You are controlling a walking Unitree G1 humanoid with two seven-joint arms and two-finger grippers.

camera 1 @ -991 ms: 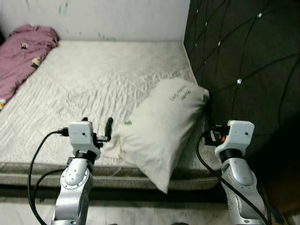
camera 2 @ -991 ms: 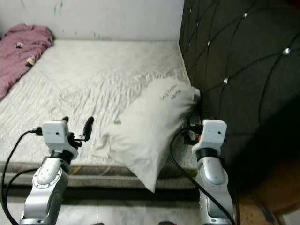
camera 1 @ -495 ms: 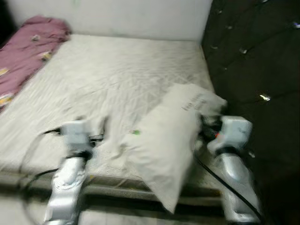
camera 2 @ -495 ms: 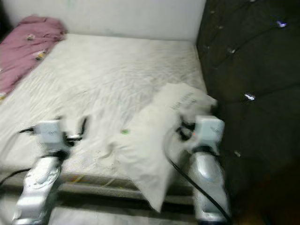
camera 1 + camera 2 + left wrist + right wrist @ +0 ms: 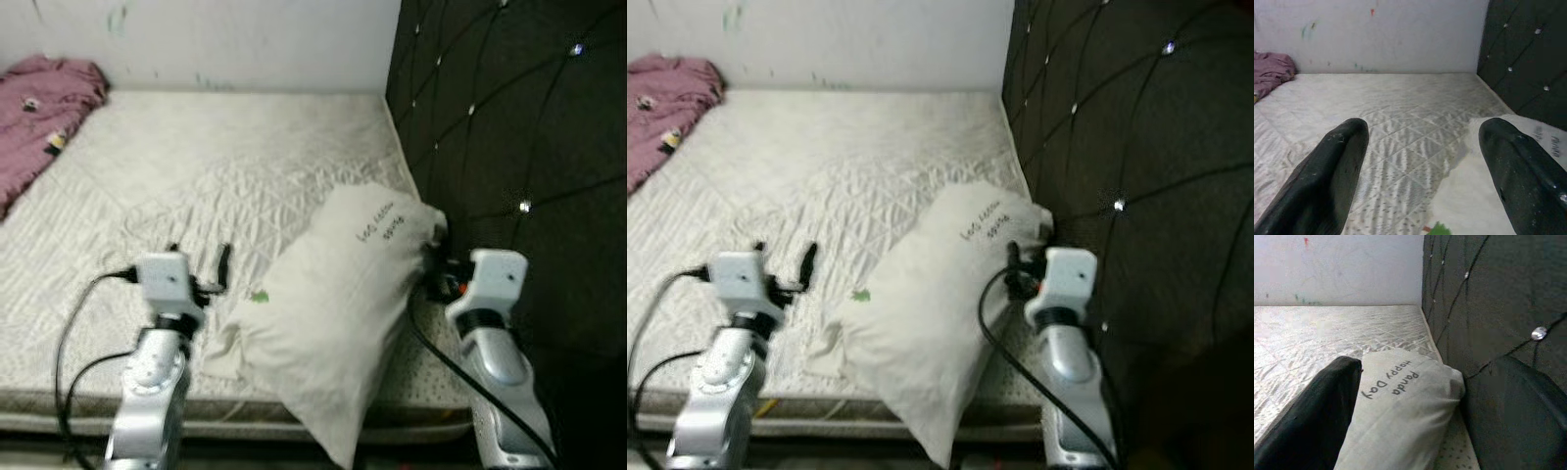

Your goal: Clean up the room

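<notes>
1. Status: the tidy-up looks early. The pillow (image 5: 338, 304) lies askew at the near corner of the bed (image 5: 225, 166), one end against the headboard (image 5: 509, 127), the opposite corner hanging over the mattress's front edge. It is not yet squared at the head of the bed.
2. A pink blanket (image 5: 39, 108), rumpled, sits bunched at the far left of the mattress against the wall (image 5: 216, 39). Judged as still to be dealt with.
3. Left gripper (image 5: 201, 259): raised over the mattress just beside the pillow's left edge, fingers (image 5: 1337, 171) spread apart, nothing between them.
4. Right gripper (image 5: 1415, 411): at the pillow's headboard end, fingers (image 5: 1312, 421) parted wide with nothing between them; no clamp on the fabric yet, as far as can be seen.
5. Materials: the pillow is soft off-white cloth, plump, creased, with dark printed lettering "Panda Happy Day" and a small green mark near its left side. The mattress cover is pale quilted fabric in a diamond pattern, wrinkled in the middle.
6. Headboard: dark tufted upholstery, diamond seams with small shiny studs. The wall is white, with faint coloured scribbles.
</notes>
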